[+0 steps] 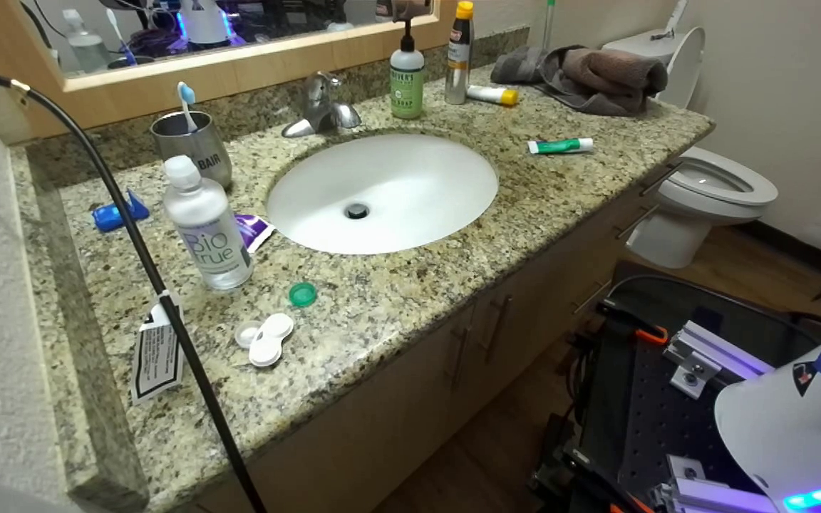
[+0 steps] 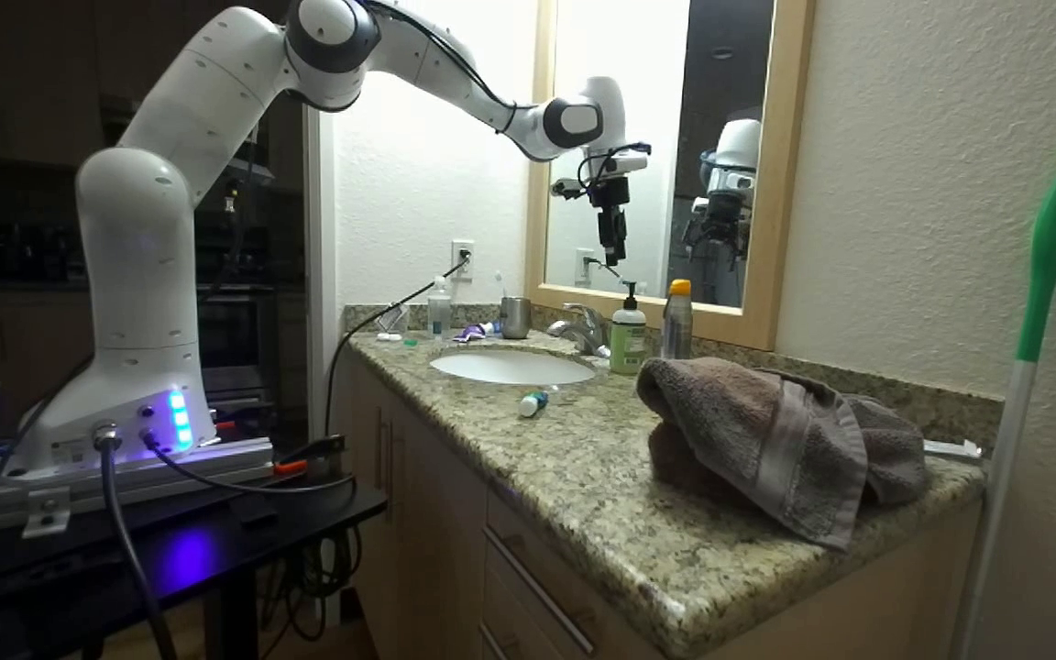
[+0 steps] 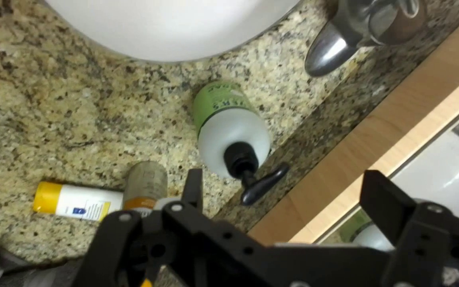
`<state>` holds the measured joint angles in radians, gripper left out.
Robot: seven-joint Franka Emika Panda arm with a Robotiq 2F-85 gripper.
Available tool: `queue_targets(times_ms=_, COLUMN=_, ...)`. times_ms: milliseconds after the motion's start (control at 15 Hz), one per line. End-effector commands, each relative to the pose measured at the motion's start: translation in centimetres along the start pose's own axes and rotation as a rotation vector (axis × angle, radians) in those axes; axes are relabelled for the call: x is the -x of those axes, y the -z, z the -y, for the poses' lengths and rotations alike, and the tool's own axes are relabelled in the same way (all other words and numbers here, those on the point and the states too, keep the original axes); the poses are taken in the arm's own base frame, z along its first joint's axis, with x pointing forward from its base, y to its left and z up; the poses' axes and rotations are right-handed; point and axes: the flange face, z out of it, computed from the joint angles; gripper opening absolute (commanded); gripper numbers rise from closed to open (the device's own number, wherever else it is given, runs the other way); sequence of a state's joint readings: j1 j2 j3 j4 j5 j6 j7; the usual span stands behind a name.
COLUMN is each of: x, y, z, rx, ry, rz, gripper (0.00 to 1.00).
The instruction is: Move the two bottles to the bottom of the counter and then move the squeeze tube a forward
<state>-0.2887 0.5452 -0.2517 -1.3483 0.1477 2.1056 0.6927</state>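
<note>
The soap bottle with a green label and black pump (image 1: 407,89) stands upright behind the sink, on the speckled counter (image 1: 539,185). Close beside it rises the slim dark bottle with an orange-yellow cap (image 2: 677,330). Two tubes lie flat: a green and white one (image 1: 560,146) towards the counter front and a white one with a yellow cap (image 3: 82,201) by the slim bottle. Which is the squeeze tube, I cannot tell. My gripper (image 2: 613,261) points down just above the soap bottle's pump. Its fingers (image 3: 193,187) are wide apart in the wrist view, holding nothing.
The wooden mirror frame (image 3: 333,167) and wall run close behind the gripper. A chrome faucet (image 1: 321,110) and white sink (image 1: 417,178) sit alongside. A grey towel (image 2: 748,412) is heaped at one end. A clear bottle (image 1: 207,228) and metal cup (image 1: 197,149) stand beyond the sink.
</note>
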Motion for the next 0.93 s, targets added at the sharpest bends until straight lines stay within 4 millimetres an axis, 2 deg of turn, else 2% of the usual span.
queue_targets(times_ms=0, x=0.1, y=-0.7, z=0.6, rx=-0.006, ry=0.002, rz=0.010, gripper=1.00)
queue_targets(times_ms=200, x=0.2, y=-2.4, z=1.1, rx=-0.001, ry=0.006, rz=0.016, gripper=1.00)
queue_targets(times_ms=467, x=-1.5, y=-5.4, z=0.5, rx=0.091, ry=-0.144, rz=-0.050, gripper=1.00)
queue_targets(times_ms=533, x=-0.6, y=-3.8, z=0.5, rx=0.051, ry=-0.098, rz=-0.019, gripper=1.00)
queue_targets(times_ms=667, x=-0.7, y=-4.7, z=0.3, rx=0.064, ry=-0.107, rz=-0.020, gripper=1.00)
queue_targets(times_ms=867, x=-0.7, y=-4.5, z=0.5, rx=0.062, ry=-0.107, rz=-0.032, gripper=1.00)
